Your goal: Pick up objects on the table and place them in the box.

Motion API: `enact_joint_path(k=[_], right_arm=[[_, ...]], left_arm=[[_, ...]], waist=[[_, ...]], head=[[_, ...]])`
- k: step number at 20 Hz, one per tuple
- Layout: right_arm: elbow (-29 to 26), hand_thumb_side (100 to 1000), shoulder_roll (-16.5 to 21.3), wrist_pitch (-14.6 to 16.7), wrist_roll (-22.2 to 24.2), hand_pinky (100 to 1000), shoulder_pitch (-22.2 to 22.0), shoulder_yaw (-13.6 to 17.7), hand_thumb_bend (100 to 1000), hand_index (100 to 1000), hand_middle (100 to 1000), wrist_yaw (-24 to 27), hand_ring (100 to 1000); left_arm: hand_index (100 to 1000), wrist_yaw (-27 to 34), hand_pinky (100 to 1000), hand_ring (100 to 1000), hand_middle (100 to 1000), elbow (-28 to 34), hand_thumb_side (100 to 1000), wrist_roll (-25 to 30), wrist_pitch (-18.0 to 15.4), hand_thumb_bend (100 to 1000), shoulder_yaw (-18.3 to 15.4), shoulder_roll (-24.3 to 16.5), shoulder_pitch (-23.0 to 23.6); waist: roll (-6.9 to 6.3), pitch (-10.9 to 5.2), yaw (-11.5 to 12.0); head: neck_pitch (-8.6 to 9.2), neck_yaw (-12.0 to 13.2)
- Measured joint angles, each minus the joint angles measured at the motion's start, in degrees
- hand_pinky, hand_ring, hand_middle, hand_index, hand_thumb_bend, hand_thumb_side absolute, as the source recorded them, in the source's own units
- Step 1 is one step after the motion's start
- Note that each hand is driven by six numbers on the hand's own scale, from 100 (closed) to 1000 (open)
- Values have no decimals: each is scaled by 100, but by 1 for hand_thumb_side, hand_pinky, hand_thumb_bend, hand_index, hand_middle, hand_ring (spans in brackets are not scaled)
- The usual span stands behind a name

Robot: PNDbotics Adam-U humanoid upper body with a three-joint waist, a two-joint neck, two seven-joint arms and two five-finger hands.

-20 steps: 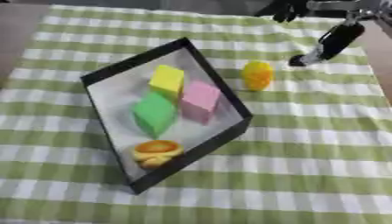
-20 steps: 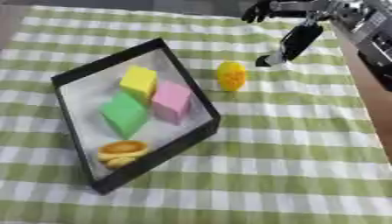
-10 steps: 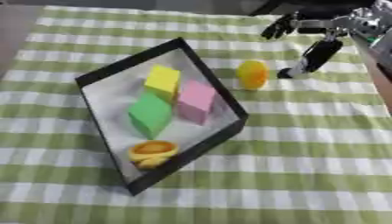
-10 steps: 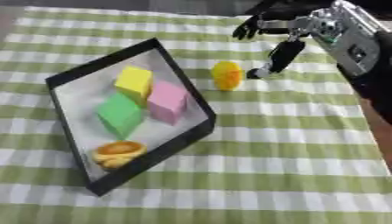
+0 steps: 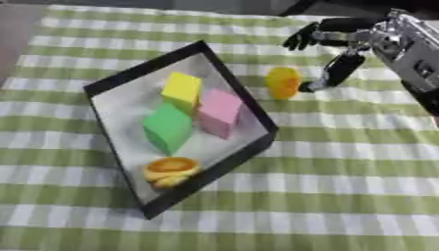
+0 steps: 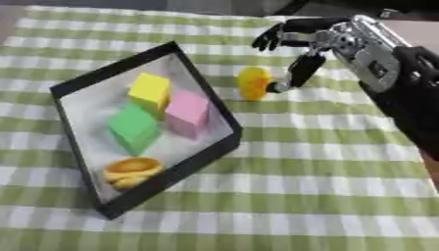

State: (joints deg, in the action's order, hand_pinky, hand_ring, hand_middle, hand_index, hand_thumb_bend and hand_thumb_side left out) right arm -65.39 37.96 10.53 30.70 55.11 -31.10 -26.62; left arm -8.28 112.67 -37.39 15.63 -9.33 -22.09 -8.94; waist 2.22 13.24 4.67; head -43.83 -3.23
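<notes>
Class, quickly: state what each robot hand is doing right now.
Left hand: not in view.
Right hand: open, fingers spread, holding nothing, beside the yellow object.

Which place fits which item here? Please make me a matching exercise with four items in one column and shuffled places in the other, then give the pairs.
Items:
1. yellow block
2. green block
3. toy hot dog
4. yellow-orange object

Places:
A. on the cloth outside the box, beside the right hand
B. near corner of the box
C. middle of the box, left of the pink block
D. far end of the box

Pairs: 1-D, 2-C, 3-B, 4-A
</notes>
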Motion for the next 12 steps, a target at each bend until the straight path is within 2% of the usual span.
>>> enact_joint_path(k=[6,12], right_arm=[[231,287,-142,26,-48,859,-13,-36,451,914,811,-164,841],[481,254,-266,70,-112,850,-22,-36,444,862,771,-387,818]], left_arm=[[845,24,769,594,726,-1,526,-2,-4,370,0,44,-18],[846,59,770,593,726,-1,528,-2,-5,369,0,49,-23]], waist=[[-17,51,12],[-36,105,19]], head=[[0,56],[0,57]])
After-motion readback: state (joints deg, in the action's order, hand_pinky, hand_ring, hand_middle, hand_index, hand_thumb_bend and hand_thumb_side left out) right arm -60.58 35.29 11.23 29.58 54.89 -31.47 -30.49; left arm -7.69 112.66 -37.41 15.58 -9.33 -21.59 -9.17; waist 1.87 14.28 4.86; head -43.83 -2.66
